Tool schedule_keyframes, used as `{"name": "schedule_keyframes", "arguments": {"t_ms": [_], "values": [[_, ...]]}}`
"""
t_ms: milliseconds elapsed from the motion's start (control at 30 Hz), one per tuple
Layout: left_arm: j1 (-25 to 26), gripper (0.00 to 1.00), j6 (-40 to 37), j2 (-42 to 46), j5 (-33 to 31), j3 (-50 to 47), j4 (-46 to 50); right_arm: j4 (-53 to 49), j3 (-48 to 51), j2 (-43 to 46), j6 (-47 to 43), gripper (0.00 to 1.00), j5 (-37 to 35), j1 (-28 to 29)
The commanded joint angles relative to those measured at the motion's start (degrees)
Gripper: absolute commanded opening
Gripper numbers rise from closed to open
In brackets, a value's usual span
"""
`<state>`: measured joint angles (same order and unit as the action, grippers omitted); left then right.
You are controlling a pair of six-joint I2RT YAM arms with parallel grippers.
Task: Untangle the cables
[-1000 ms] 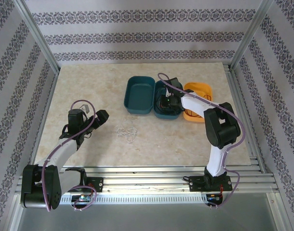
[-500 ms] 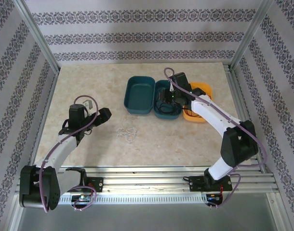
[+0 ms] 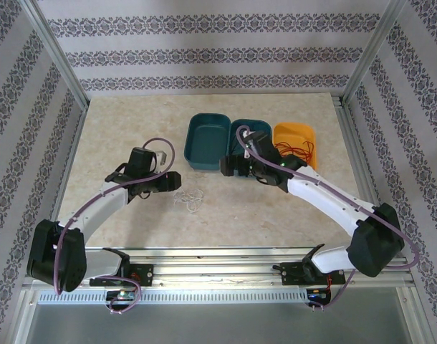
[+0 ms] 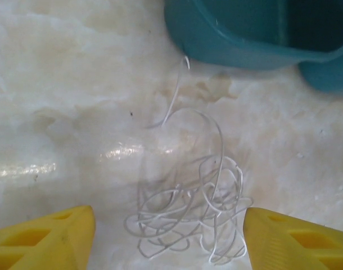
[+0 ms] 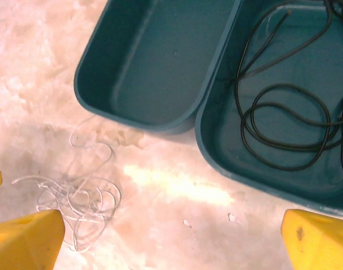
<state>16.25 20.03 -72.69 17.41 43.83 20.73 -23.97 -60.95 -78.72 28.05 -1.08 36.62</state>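
Observation:
A white cable (image 4: 188,216) lies in a loose tangle on the table, also seen as the white cable (image 3: 188,199) and white cable (image 5: 76,197). My left gripper (image 4: 170,242) stands open, its yellow fingers (image 4: 42,239) on either side of the tangle's near part. From above, the left gripper (image 3: 170,179) sits just left of the tangle. A black cable (image 5: 284,129) lies coiled in the middle teal tray (image 5: 216,135). A red cable (image 3: 297,150) lies in the orange tray (image 3: 294,131). My right gripper (image 5: 171,242) is open over bare table; from above, the right gripper (image 3: 228,166) is at the trays' near edge.
An empty teal tray (image 3: 208,141) stands left of the one with the black cable; its wall (image 4: 244,45) is just beyond the white tangle. Metal rails (image 3: 226,261) run along the table's near edge, and patterned walls enclose the other sides.
The left arm has swung right until its gripper reached the white tangle. The right gripper has left the middle teal tray and moved up.

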Motion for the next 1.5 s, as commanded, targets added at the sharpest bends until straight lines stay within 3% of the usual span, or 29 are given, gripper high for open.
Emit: {"name": "schedule_keyframes", "arguments": {"t_ms": [0, 100, 133, 300, 667, 833, 933, 1100, 1467], "values": [[2.4, 0.65, -6.2, -0.2, -5.4, 2.9, 9.1, 0.6, 2.8, 2.2, 2.9, 0.98, -3.7, 1.1], [3.5, 0.44, -9.0, -1.6, -5.7, 3.7, 11.1, 2.0, 4.9, 3.4, 4.6, 0.99, -3.7, 1.3], [3.9, 0.41, -9.3, -2.3, -5.9, 4.3, 11.7, 2.2, 5.5, 3.8, 5.0, 0.98, -4.1, 1.3], [5.0, 0.41, -11.2, -5.6, -9.5, 7.3, 14.2, 2.7, 6.9, 5.9, 5.9, 0.98, -5.5, 1.3], [6.6, 0.42, -11.8, -10.3, -8.7, 7.8, 9.9, 2.3, 7.2, 6.6, 5.9, 0.98, -6.6, 1.1], [6.9, 0.13, -11.4, -11.0, -8.3, 7.9, 7.7, 2.3, 7.4, 6.6, 5.9, 0.98, -6.7, 1.0], [7.0, 0.00, -10.7, -9.7, -8.3, 8.2, 7.4, 2.6, 7.8, 6.6, 5.8, 0.98, -6.5, 1.0], [8.1, 0.00, -10.6, -4.6, -7.6, 9.7, 9.8, 4.4, 9.3, 6.8, 6.1, 0.98, -5.2, 1.3], [9.6, 0.00, -10.1, 6.4, 4.1, 14.7, 11.6, 10.8, 11.9, 6.3, 6.8, 0.95, -1.2, 4.7]]}}
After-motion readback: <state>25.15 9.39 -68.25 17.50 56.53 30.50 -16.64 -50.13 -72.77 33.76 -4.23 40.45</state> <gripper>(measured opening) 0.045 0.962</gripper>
